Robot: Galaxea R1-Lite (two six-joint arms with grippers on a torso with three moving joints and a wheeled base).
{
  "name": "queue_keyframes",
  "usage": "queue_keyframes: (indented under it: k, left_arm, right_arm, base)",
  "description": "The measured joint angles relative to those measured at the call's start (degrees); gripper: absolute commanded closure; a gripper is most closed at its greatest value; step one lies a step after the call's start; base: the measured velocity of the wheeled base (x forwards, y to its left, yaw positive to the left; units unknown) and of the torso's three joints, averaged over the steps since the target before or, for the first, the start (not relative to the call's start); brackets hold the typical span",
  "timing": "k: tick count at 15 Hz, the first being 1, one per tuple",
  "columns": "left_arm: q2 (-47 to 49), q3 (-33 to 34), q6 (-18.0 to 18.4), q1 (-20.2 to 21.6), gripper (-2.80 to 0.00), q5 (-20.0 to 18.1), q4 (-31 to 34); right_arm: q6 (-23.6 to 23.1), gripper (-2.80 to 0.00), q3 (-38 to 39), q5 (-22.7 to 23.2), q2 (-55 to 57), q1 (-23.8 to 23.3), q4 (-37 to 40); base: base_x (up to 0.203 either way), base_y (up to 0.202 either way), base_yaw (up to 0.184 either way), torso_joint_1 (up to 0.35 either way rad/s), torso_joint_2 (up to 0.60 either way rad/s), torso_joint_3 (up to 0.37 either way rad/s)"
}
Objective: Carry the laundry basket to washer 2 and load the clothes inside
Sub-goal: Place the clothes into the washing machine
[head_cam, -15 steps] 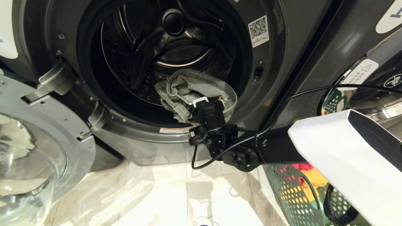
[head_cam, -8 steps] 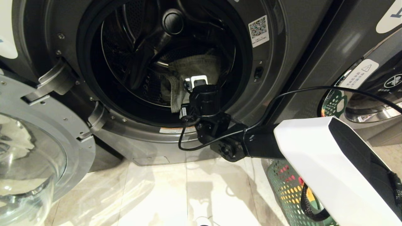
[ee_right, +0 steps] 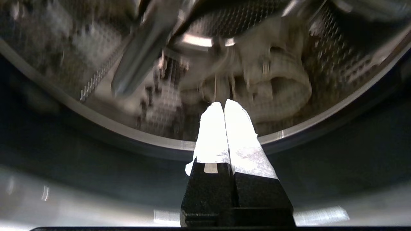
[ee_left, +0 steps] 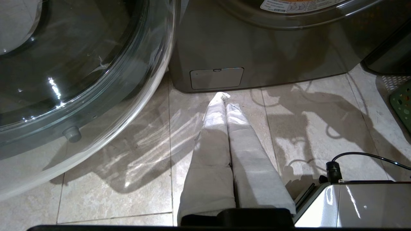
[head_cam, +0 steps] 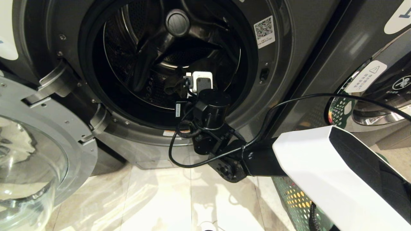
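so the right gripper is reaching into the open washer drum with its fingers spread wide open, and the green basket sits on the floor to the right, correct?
Not quite. The right gripper is shut, its taped fingers pressed together, as the right wrist view shows. The rest holds: it reaches into the open washer drum, and the green basket sits on the floor to the right in the head view.

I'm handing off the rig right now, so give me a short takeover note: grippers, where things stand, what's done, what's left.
Right gripper: shut and empty, reaching through the door opening of the washer, pointing into the drum.
Left gripper: shut, empty, parked low over the floor tiles in front of the washer.
Washer door: swung open on the left.
Pale garment: lying inside the drum.
Laundry basket: on the floor at lower right.
Left: whether clothes remain in the basket cannot be seen from here; check it.
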Motion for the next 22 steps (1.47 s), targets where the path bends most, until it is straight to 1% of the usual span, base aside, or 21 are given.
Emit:
queue_keyframes:
  k: [2,4,6,8,11,13,15,18,20,22]
  left_arm:
    - [0.00,0.00,0.00,0.00,0.00,0.00,-0.02]
    - [0.00,0.00,0.01,0.00,0.00,0.00,-0.02]
    - [0.00,0.00,0.00,0.00,0.00,0.00,-0.02]
    - [0.00,0.00,0.00,0.00,0.00,0.00,0.00]
    - [0.00,0.00,0.00,0.00,0.00,-0.01,-0.01]
    - [0.00,0.00,0.00,0.00,0.00,0.00,-0.02]
    - [0.00,0.00,0.00,0.00,0.00,0.00,0.00]
    - [0.00,0.00,0.00,0.00,0.00,0.00,-0.02]
    - [0.00,0.00,0.00,0.01,0.00,0.00,0.00]
    - [0.00,0.00,0.00,0.01,0.00,0.00,-0.02]
  right_arm:
    - [1.34,0.00,7.39,0.21,-4.26,0.50,3.39]
    - [5.13,0.00,16.10,1.58,-10.41,0.91,9.80]
    - [10.32,0.00,25.96,4.63,-18.38,1.32,18.50]
    - [13.53,0.00,34.48,8.40,-26.33,1.76,25.89]
    - [15.38,0.00,46.84,14.37,-37.33,2.47,35.93]
    - [15.66,0.00,53.47,16.50,-42.31,3.18,39.31]
    - [16.20,0.00,58.88,16.92,-46.86,3.37,43.77]
    - [18.86,0.00,63.66,16.92,-51.82,2.79,50.72]
    - [19.55,0.00,64.88,16.81,-53.38,0.38,51.71]
    - [19.76,0.00,65.03,16.34,-54.02,-4.55,51.88]
  base:
    - [0.000,0.000,0.000,0.000,0.00,0.000]
    - [0.000,0.000,0.000,0.000,0.00,0.000]
    - [0.000,0.000,0.000,0.000,0.00,0.000]
    - [0.000,0.000,0.000,0.000,0.00,0.000]
    - [0.000,0.000,0.000,0.000,0.00,0.000]
    - [0.000,0.000,0.000,0.000,0.00,0.000]
    - [0.000,0.000,0.000,0.000,0.00,0.000]
    - [0.000,0.000,0.000,0.000,0.00,0.000]
    - [0.000,0.000,0.000,0.000,0.00,0.000]
    - [0.000,0.000,0.000,0.000,0.00,0.000]
